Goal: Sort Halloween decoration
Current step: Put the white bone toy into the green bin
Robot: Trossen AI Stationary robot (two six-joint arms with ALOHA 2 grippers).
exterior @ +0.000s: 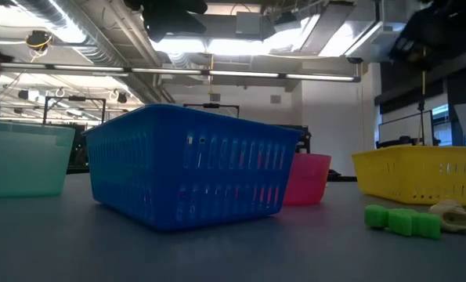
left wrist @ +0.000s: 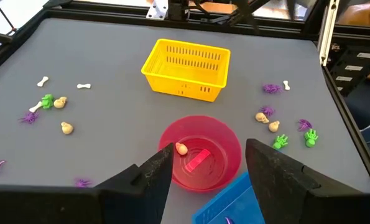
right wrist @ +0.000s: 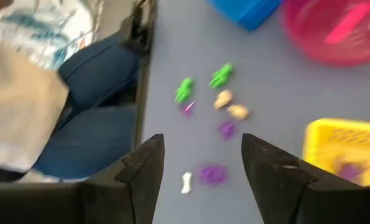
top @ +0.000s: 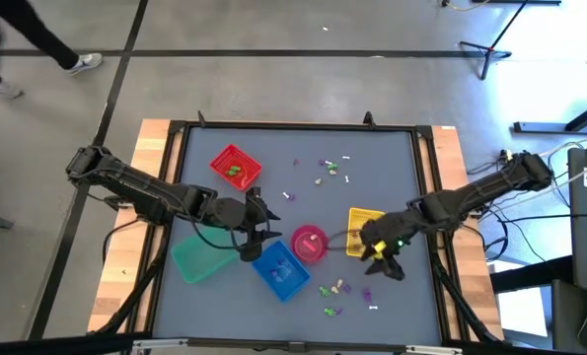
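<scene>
The Halloween decoration lies as tiny green, purple, white and cream trinkets in two scatters on the grey table, one at the far middle [top: 328, 170] and one at the near edge [top: 340, 292], [right wrist: 219, 106]. My left gripper [top: 257, 229], [left wrist: 206, 180] hangs open and empty above the pink bowl [top: 309, 244] and the blue basket [top: 280, 269]. My right gripper [top: 382, 258], [right wrist: 200, 171] hangs open and empty above the table, beside the yellow basket [top: 364, 232] and over the near scatter. A cream trinket [left wrist: 181, 148] lies in the bowl.
A red basket [top: 235, 166] holding green trinkets stands far left, and a teal basket [top: 199, 258] near left. In the low view a green trinket [exterior: 401, 221] lies before the yellow basket [exterior: 420, 174]. A seated person's legs [right wrist: 97, 118] are at the table's near edge.
</scene>
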